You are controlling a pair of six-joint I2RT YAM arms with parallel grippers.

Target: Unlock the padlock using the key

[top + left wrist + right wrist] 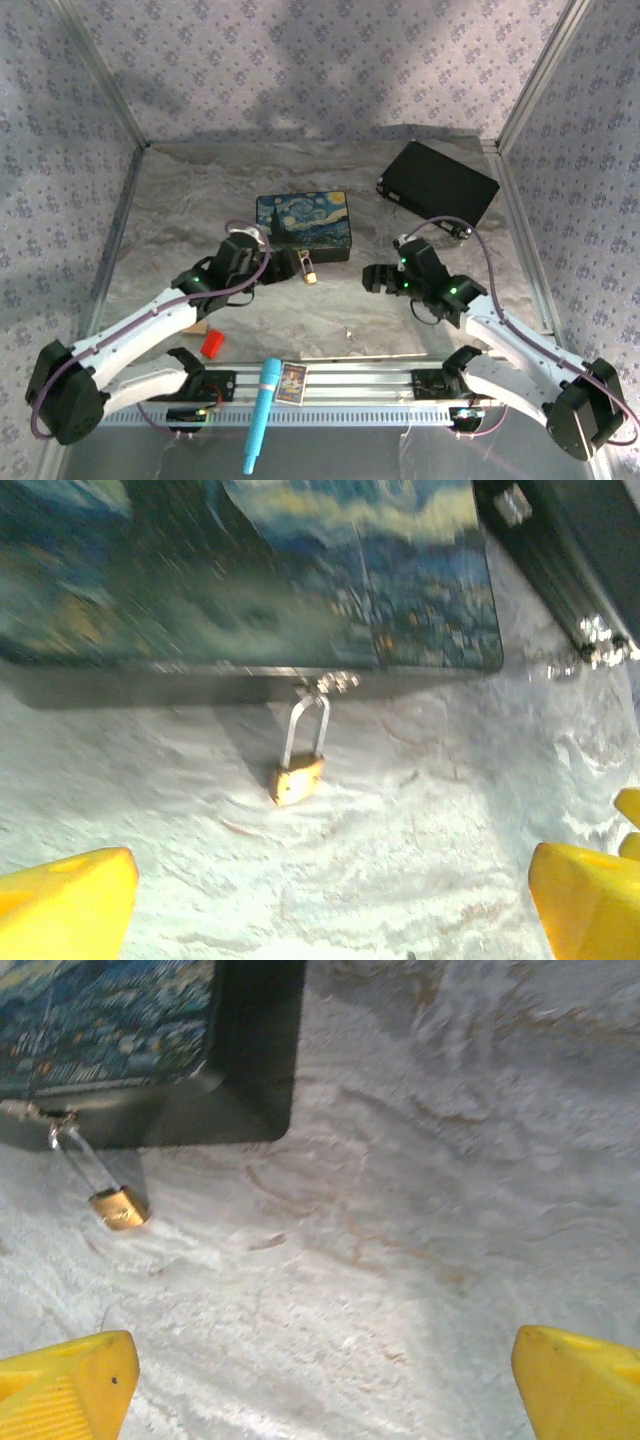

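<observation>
The small brass padlock [309, 270] [297, 778] [120, 1207] hangs by its silvery shackle from the hasp on the near side of the Starry Night box [302, 225] and its body rests on the table. My left gripper [268, 258] [325, 920] is open just left of it, with bare table between its yellow fingers [60, 910]. My right gripper [370, 278] [320, 1390] is open to the padlock's right, holding nothing. A tiny pale speck [348, 333] on the table in front, between the arms, may be the key.
A black case [438, 185] lies at the back right. A red block [212, 344] and a tan wooden block [195, 328] sit by the left arm. A blue cylinder [260, 415] and a small card [292, 383] lie on the front rail. Walls enclose the table.
</observation>
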